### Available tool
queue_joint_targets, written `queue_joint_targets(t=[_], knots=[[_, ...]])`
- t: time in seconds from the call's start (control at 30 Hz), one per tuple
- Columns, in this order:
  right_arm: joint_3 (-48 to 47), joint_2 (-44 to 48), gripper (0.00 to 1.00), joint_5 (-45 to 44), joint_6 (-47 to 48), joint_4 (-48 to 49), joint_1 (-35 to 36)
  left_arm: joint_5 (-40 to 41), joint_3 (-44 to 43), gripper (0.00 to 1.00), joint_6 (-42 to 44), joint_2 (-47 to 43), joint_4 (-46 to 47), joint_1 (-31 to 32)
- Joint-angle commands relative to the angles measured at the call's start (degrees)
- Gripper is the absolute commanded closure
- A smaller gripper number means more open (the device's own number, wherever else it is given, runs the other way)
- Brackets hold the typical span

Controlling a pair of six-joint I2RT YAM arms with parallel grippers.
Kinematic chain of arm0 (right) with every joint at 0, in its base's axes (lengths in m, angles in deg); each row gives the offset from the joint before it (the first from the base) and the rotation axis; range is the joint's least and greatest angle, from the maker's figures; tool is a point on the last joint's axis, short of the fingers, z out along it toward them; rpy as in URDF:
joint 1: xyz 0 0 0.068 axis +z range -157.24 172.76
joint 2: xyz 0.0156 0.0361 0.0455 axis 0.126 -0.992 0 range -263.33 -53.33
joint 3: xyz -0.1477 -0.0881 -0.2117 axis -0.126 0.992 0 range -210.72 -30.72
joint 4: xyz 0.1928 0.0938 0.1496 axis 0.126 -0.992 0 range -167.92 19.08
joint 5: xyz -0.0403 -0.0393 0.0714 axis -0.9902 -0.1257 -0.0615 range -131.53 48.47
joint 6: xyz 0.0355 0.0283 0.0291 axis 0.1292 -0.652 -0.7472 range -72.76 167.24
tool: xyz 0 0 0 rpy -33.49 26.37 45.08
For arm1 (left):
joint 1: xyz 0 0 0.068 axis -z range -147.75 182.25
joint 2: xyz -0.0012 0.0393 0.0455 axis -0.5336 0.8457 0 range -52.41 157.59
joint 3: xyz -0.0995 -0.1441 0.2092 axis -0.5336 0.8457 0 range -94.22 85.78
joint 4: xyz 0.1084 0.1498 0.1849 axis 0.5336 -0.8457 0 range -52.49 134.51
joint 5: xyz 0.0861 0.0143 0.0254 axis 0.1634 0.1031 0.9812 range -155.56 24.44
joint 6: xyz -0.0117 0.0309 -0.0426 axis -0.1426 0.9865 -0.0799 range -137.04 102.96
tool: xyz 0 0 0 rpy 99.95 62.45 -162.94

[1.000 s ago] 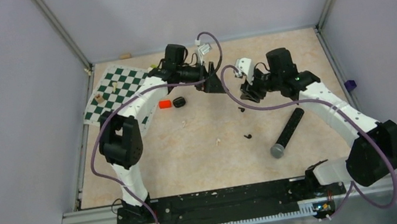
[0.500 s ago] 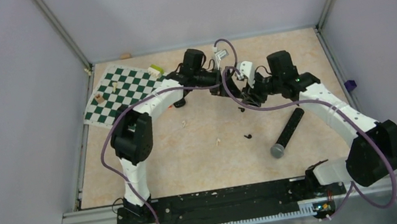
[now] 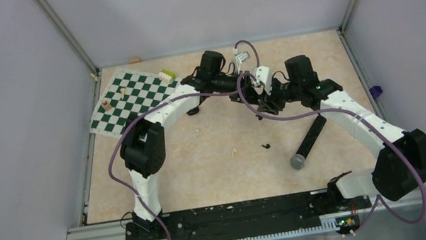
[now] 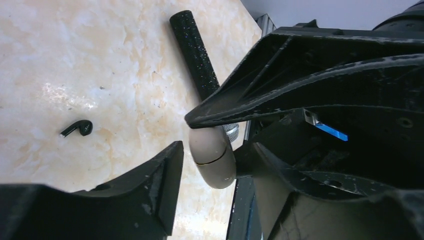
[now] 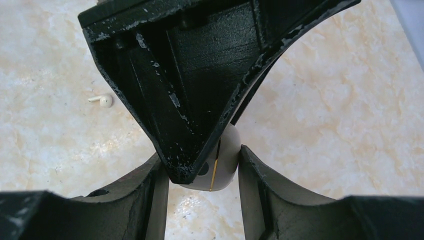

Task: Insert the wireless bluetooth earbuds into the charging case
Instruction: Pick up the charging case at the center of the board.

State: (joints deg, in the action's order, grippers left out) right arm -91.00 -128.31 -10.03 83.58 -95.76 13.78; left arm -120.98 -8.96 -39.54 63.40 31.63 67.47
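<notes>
My right gripper (image 5: 200, 167) is shut on a cream-white pill-shaped object (image 5: 226, 159) with a thin seam, held above the table. My left gripper (image 4: 212, 167) has come in from the other side and its jaws straddle that same object (image 4: 212, 160). One finger touches it and a narrow gap shows at the other. In the top view the two grippers meet at mid-table (image 3: 259, 92). One black earbud (image 4: 77, 128) lies on the table, also seen from above (image 3: 265, 146). A second small black piece (image 3: 259, 117) lies below the cables. The cream-white object is the charging case.
A long black microphone (image 3: 308, 142) with a grey head lies right of centre. Two small white earbud-like bits (image 3: 234, 152) (image 3: 198, 132) are on the table, one also showing in the right wrist view (image 5: 102, 100). A green chessboard (image 3: 130, 97) sits far left. Purple cables loop over the middle.
My left arm swung right from beside the chessboard to the right gripper, and its jaws narrowed around the cream-white object. The right arm stayed put, still gripping.
</notes>
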Motion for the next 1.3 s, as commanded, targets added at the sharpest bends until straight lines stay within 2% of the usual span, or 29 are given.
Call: queue_joint_targets(t=[0.0, 0.13, 0.23, 0.3, 0.37, 0.47, 0.6, 0.67, 0.73, 0.83, 0.97, 1.07, 1.2, 1.27], knots=[[0.45, 1.5, 1.0, -1.94, -0.48, 6.65, 0.48, -3.52, -1.68, 0.48, 0.18, 1.12, 1.01, 1.5], [1.03, 1.67, 1.0, -3.27, -1.3, 8.32, 0.55, -4.76, -1.83, 0.7, -0.21, 1.56, 1.31, 1.68], [1.56, 1.82, 0.97, -4.78, -2.25, 9.98, 0.52, -5.99, -2.21, 0.92, -0.73, 1.66, 1.47, 1.69], [1.62, 1.85, 0.91, -5.89, -3.07, 10.93, 0.54, -6.63, -2.44, 0.97, -0.81, 1.63, 1.39, 1.69], [1.02, 1.86, 0.75, -6.1, -4.17, 10.76, 0.39, -6.87, -2.68, 0.97, -0.12, 1.3, 0.81, 1.69], [-2.33, 2.33, 0.39, -0.76, -6.11, 7.18, -1.45, -5.62, -5.33, 0.98, 7.04, 0.37, -6.54, 1.46], [-6.58, 5.18, 0.12, 15.81, -11.59, 4.23, -9.3, -2.53, -7.98, 0.98, 19.25, -3.91, -17.15, -0.39], [-8.19, 6.47, 0.03, 20.15, -14.66, 5.02, -12.05, -2.08, -8.47, 0.98, 24.62, -6.68, -21.14, -2.34], [-9.89, 6.81, 0.01, 22.3, -16.33, 5.15, -12.61, -1.88, -8.7, 0.98, 29.43, -8.97, -24.62, -3.69], [-9.56, 5.98, 0.01, 31.14, -22.81, 7.36, -12.58, -1.97, -7.51, 0.98, 35.15, -11.75, -29.11, -4.35], [1.83, 5.53, 0.03, 41.01, -42.08, 31.25, -12.38, -3.75, -1.27, 0.98, 36.41, -16.08, -27.11, -4.29], [7.04, 7.22, 0.03, 40.88, -39.66, 33.01, -12.38, -5.0, 3.23, 0.98, 34.22, -17.92, -22.35, -4.21], [11.13, 8.09, 0.09, 43.77, -46.4, 43.11, -11.96, -6.64, 5.13, 0.98, 31.1, -17.74, -18.22, -3.69], [10.9, 8.39, 0.11, 44.01, -43.49, 40.43, -11.47, -7.4, 4.52, 0.98, 29.83, -16.9, -17.78, -3.23]])
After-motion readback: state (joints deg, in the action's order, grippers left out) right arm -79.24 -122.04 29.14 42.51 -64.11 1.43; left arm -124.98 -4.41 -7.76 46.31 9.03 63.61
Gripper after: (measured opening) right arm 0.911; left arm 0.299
